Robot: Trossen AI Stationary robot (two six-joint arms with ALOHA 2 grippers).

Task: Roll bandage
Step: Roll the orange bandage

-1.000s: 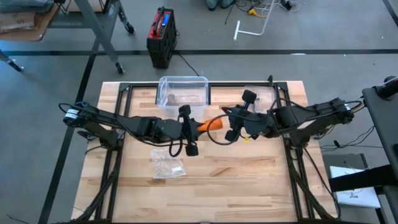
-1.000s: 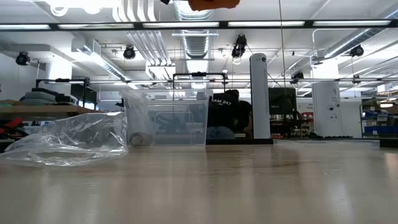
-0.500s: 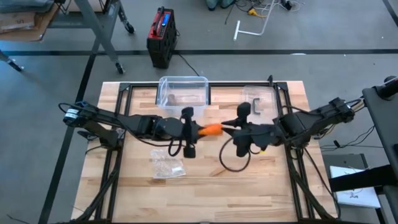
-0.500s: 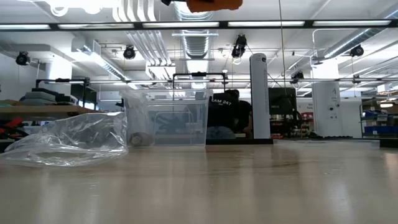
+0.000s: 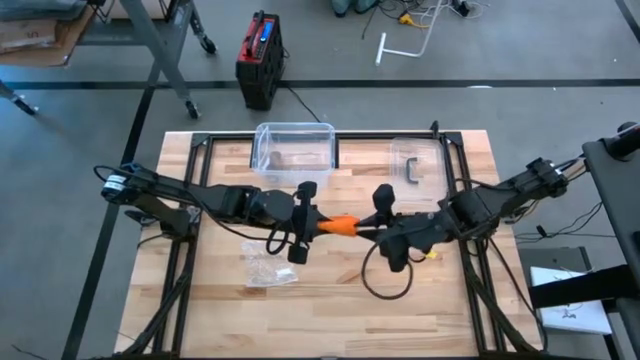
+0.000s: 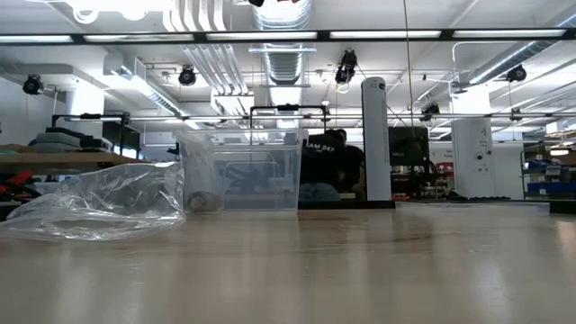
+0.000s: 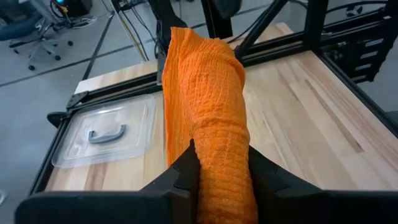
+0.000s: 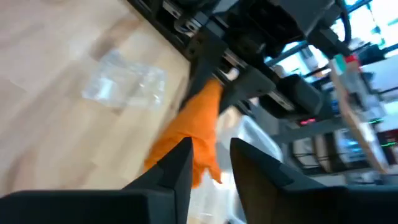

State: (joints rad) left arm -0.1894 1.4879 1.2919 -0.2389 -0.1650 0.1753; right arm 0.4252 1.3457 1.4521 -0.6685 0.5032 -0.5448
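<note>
While the orange bandage (image 5: 340,224) is held above the middle of the wooden bench (image 5: 330,300), it is pinched at one end by the left claw (image 5: 306,222), whose two dark fingers (image 7: 184,176) are seen pressed against the rolled cloth in the left wrist view. From that grip the bandage is extended as a loosely wound, ribbed strip toward the right arm. The right claw (image 5: 384,232) is positioned at the bandage's other end; in the right wrist view its fingers (image 8: 180,163) are seen parted, with the orange cloth lying just beyond and between them, and no grip on it can be made out. A crumpled clear plastic bag (image 5: 268,265) is laid on the bench near the left arm. A clear plastic box (image 5: 294,150) is placed at the far edge of the bench, and its flat lid (image 5: 414,165), fitted with a dark handle, is laid beside it. In the low view, the bag, the box and the lid are shown.
</note>
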